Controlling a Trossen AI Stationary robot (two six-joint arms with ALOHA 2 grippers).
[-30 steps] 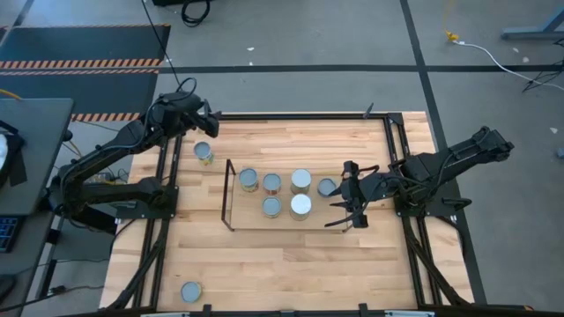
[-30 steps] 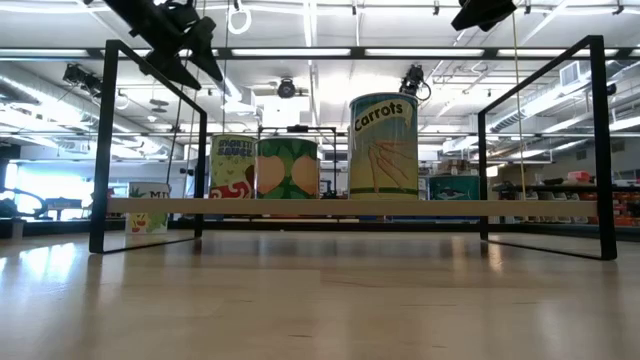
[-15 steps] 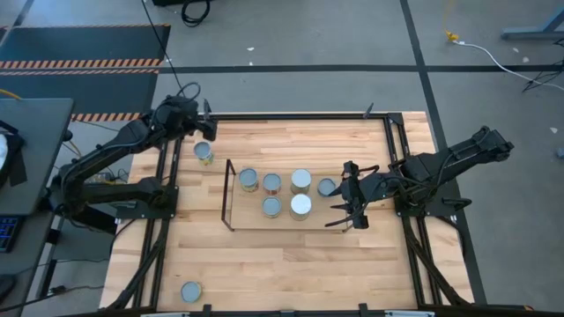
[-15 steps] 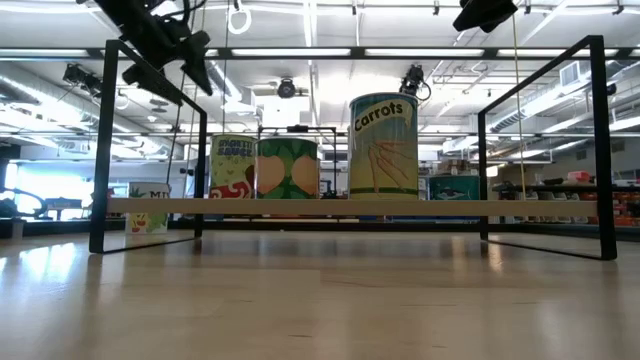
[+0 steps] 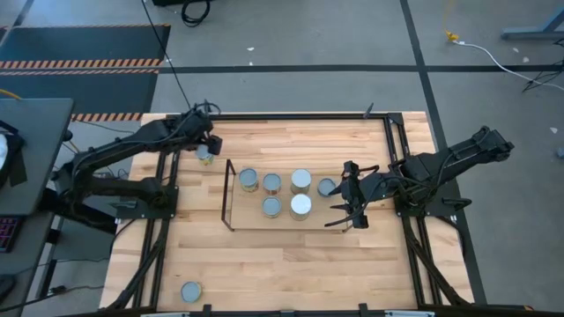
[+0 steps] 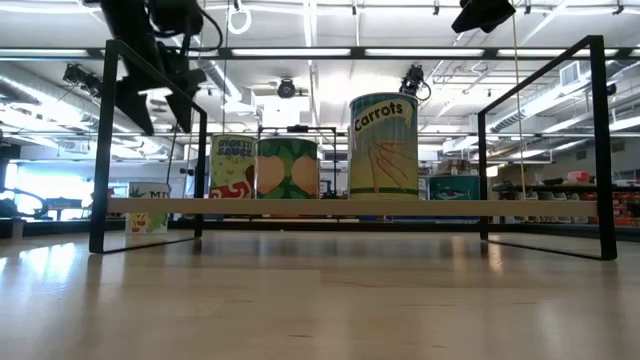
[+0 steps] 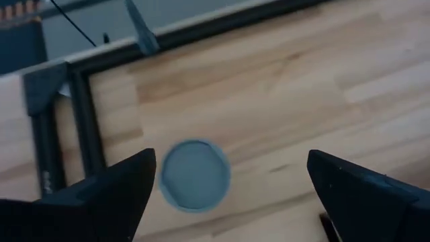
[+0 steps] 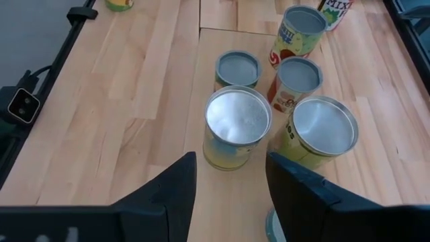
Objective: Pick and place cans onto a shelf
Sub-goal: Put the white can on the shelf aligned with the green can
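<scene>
A lone can (image 5: 204,155) (image 7: 195,175) stands upright on the table at the far left, outside the shelf (image 5: 231,195). My left gripper (image 5: 205,141) (image 7: 232,161) hangs open above it, tipped downward, one finger on either side and well clear of it. Several cans (image 5: 271,183) (image 8: 237,128) stand upright on the shelf board (image 6: 300,207). My right gripper (image 5: 342,204) (image 8: 232,161) is open at the shelf's right end, above and beside the rightmost can (image 5: 327,187), whose rim (image 8: 271,225) shows low between its fingers. Another can (image 5: 190,291) stands near the front left edge.
The black table frame (image 5: 162,176) runs close by the lone can on its left and far sides. The shelf's upright end frames (image 6: 108,150) (image 6: 598,150) rise at both ends of the board. Bare wood lies in front of the shelf.
My left gripper has come down and toward the table's near edge, tipping further downward over the lone can at the far left. The cans and my right arm have kept still.
</scene>
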